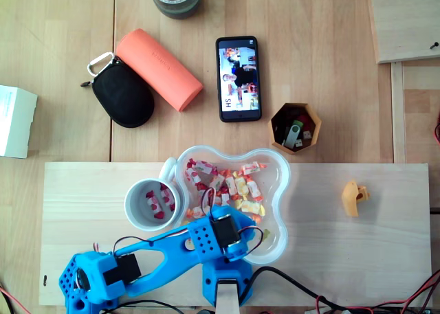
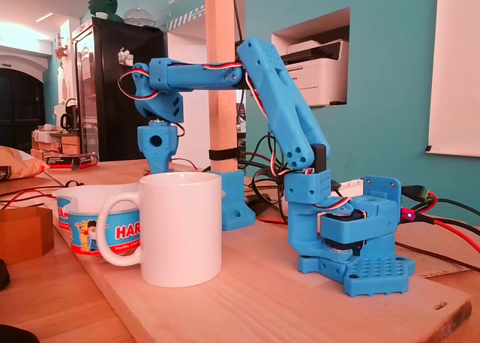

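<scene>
Wrapped candies (image 1: 237, 185), heaped in a clear bowl (image 1: 282, 190): judged light, small and slippery-wrapped, best pinched across one piece's middle. Gripper (image 1: 229, 233) hovers over the bowl; whether its jaws are parted cannot be told. White mug (image 1: 129, 203) just beside.

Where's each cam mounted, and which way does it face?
Overhead view: above the table, looking straight down on the board, bowl and mug; the blue arm shows from above at the lower edge.
Fixed view: low, at table height, on the side that is the overhead picture's left, facing across the board; the arm shows from base to gripper, jaw state unclear.
Shared: mug, bowl, arm, board.
</scene>
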